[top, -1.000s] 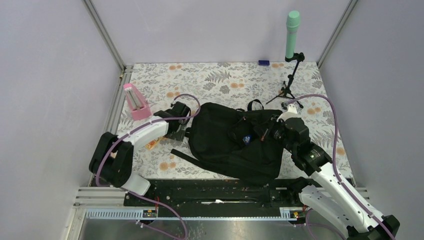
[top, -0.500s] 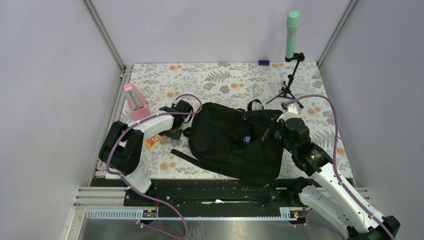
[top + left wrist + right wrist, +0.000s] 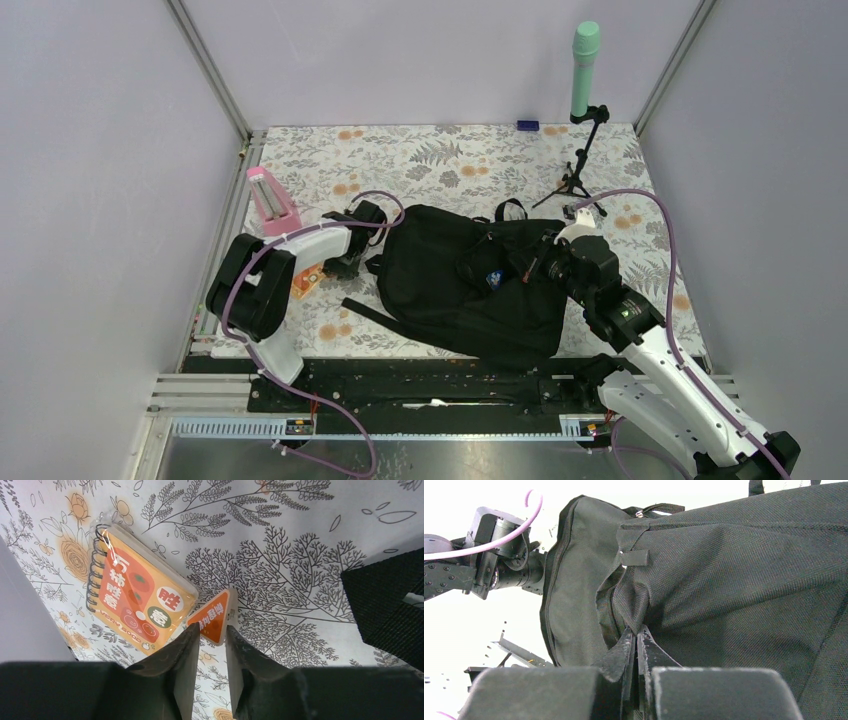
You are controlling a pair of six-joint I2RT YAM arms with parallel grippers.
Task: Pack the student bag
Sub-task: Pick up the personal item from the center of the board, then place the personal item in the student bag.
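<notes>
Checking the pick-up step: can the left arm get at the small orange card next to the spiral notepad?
Probably yes: the left pincer hangs right at the small orange card, a finger on each side of its near end; nothing covers it.

student bag [image 3: 734, 570]: matt woven cloth | notebook [image 3: 137, 600]: glossy plastic cvr, wire spiral | table cover [image 3: 280, 555]: smooth print

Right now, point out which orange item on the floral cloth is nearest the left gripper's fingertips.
The small flat orange wedge, its corner at the left gripper; the larger orange spiral-bound notebook lies off to the side.
</notes>
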